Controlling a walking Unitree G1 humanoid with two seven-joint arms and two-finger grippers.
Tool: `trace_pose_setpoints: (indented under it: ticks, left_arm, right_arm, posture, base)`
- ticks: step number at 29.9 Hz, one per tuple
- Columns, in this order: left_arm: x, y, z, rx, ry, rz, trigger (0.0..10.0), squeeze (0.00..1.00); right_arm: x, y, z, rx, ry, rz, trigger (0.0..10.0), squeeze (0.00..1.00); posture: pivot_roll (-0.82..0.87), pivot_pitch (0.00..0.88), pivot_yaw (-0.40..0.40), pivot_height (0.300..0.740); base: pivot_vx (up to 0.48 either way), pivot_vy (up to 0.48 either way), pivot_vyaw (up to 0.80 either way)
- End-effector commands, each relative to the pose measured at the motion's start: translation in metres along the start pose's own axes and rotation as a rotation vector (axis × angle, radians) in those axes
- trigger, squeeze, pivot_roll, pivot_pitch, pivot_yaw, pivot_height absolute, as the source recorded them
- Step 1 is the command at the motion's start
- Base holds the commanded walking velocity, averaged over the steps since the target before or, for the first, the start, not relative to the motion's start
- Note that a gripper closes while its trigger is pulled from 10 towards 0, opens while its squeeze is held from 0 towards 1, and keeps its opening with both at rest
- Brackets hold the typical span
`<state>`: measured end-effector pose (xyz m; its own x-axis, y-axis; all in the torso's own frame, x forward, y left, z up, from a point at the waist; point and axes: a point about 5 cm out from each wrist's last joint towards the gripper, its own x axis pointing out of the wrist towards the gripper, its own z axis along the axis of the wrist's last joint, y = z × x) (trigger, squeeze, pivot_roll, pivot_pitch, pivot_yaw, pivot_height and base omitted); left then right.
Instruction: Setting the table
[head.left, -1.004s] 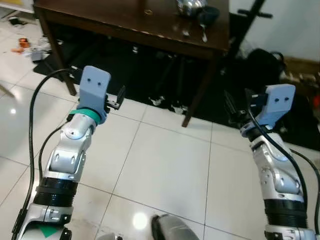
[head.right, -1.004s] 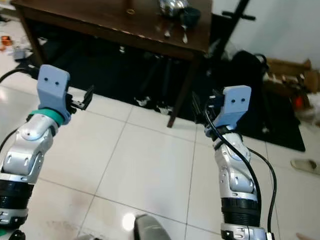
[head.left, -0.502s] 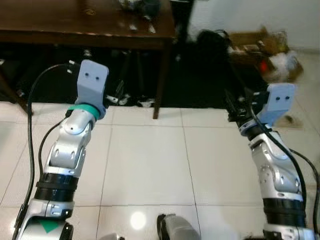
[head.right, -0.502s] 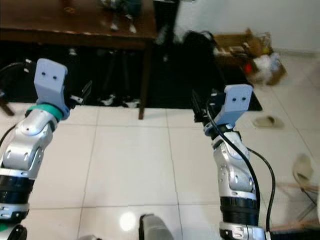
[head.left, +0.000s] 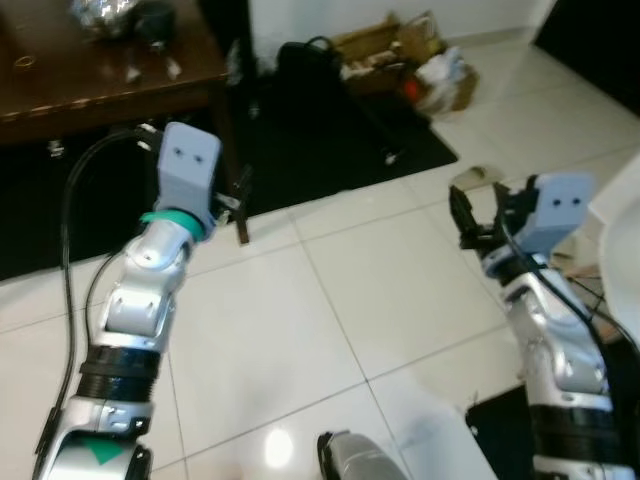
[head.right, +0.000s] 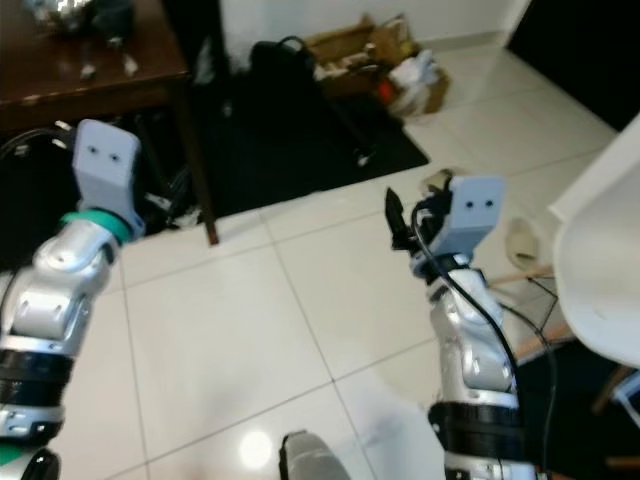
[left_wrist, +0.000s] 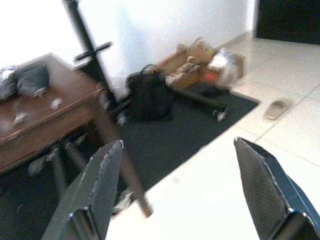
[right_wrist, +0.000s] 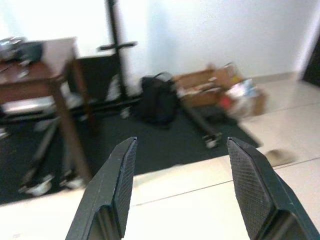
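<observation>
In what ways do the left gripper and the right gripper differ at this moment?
The left gripper is near the dark wooden table; the right gripper hangs over bare white floor tiles. The left wrist has a green band; the right wrist has none. Both are open and empty.

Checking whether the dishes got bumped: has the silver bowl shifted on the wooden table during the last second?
No. The silver bowl sits near the table corner by the spoons as before; the camera turned.
</observation>
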<state>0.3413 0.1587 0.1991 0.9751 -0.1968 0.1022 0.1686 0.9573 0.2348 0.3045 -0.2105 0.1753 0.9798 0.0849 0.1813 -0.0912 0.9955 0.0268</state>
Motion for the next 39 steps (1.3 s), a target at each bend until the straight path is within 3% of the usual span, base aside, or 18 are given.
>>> trace_pose_setpoints:
  ticks: [1, 11, 20, 22, 26, 39]
  left_arm:
    - [-0.002, 0.001, -0.006, 0.009, 0.024, 0.004, 10.0, 0.00]
    - [0.000, 0.004, -0.003, 0.016, 0.015, 0.017, 10.0, 0.00]
    - [0.000, 0.011, 0.000, 0.030, -0.011, 0.146, 10.0, 0.00]
    - [0.000, 0.010, 0.001, 0.026, -0.019, 0.147, 10.0, 0.00]
    - [0.000, 0.009, 0.003, 0.025, -0.024, 0.143, 10.0, 0.00]
    - [0.000, 0.013, 0.003, 0.046, -0.026, 0.203, 10.0, 0.00]
  right_arm:
    - [-0.002, 0.001, -0.004, 0.003, 0.019, 0.002, 10.0, 0.00]
    - [0.000, 0.004, -0.004, 0.012, 0.016, 0.005, 10.0, 0.00]
    - [0.005, 0.018, 0.010, 0.026, -0.060, 0.109, 10.0, 0.00]
    - [0.006, 0.021, 0.010, -0.007, -0.054, 0.133, 10.0, 0.00]
    - [0.007, 0.028, 0.006, -0.044, -0.035, 0.166, 10.0, 0.00]
    - [0.009, 0.031, 0.006, 0.003, -0.035, 0.184, 10.0, 0.00]
  posture:
    - [-0.07, 0.000, 0.038, 0.740]
    - [-0.04, 0.000, 0.032, 0.740]
    - [-0.03, 0.000, 0.024, 0.740]
    - [-0.03, 0.000, 0.022, 0.740]
    - [-0.02, 0.000, 0.018, 0.740]
    - [-0.01, 0.000, 0.015, 0.740]
  base:
    - [0.000, 0.000, -0.80]
    - [0.000, 0.000, -0.80]
    - [0.000, 0.000, 0.00]
    - [0.000, 0.000, 0.00]
    - [0.000, 0.000, 0.80]
    - [0.000, 0.000, 0.74]
